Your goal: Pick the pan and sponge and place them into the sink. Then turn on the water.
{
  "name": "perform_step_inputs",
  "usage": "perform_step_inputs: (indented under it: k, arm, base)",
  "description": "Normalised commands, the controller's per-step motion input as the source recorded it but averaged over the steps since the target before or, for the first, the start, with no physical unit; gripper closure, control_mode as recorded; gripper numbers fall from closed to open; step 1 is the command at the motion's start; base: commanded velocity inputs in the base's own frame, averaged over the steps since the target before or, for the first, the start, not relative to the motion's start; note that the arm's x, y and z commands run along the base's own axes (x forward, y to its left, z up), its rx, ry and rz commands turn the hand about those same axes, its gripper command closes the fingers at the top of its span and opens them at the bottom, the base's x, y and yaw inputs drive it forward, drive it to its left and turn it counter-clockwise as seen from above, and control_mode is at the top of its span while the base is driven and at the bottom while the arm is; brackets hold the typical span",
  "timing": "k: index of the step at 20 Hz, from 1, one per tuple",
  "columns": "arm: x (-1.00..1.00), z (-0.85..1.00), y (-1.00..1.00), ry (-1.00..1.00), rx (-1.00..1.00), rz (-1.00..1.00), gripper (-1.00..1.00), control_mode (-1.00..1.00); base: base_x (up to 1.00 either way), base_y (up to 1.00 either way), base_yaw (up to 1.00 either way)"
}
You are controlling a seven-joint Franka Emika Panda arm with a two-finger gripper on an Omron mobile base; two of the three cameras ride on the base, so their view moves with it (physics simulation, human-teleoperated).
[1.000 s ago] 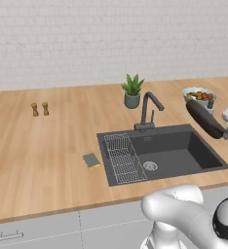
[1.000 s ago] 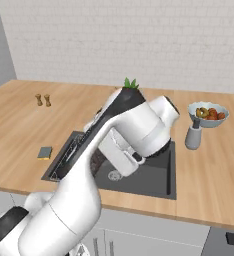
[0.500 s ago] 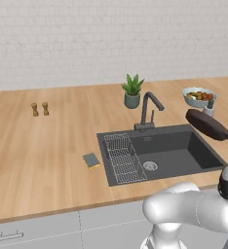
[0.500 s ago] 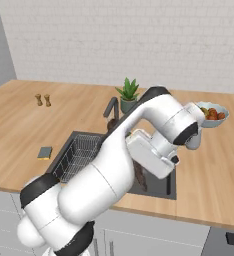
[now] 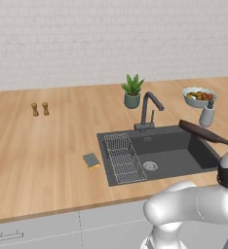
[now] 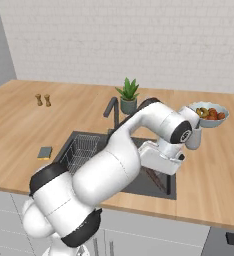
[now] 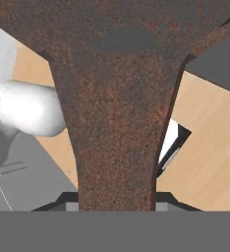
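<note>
Jaws pinching pan (image 5: 203,132) handle, held at frame right above sink (image 5: 194,153); sponge (image 5: 91,160) lying left of sink on surface (image 5: 43,151).

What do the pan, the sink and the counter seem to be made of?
The pan: likely cast iron or rusty steel, going by its dark brown, speckled, matte surface. The sink: dark grey and matte, perhaps composite stone or coated metal; its drain looks like shiny metal. The counter: light wood, with visible plank grain.
</note>
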Motion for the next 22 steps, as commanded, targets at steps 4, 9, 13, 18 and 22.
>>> perform_step_inputs:
  k: [4, 9, 13, 18, 22]
  arm:
    - [0.28, -0.28, 0.31, -0.40, -0.15, 0.00, 1.00, -1.00]
    - [0.44, -0.17, 0.17, -0.19, -0.20, 0.07, 1.00, -1.00]
    - [0.58, -0.24, 0.00, 0.04, -0.24, 0.27, 1.00, -1.00]
    - [0.35, -0.36, -0.29, -0.04, -0.07, 0.32, 1.00, -1.00]
    - [0.39, -0.33, -0.09, -0.22, 0.00, 0.18, 1.00, -1.00]
  base:
    - [0.00, 0.00, 0.00]
    - [0.00, 0.00, 0.00]
    - [0.00, 0.00, 0.00]
    - [0.00, 0.00, 0.00]
    - [0.00, 0.00, 0.00]
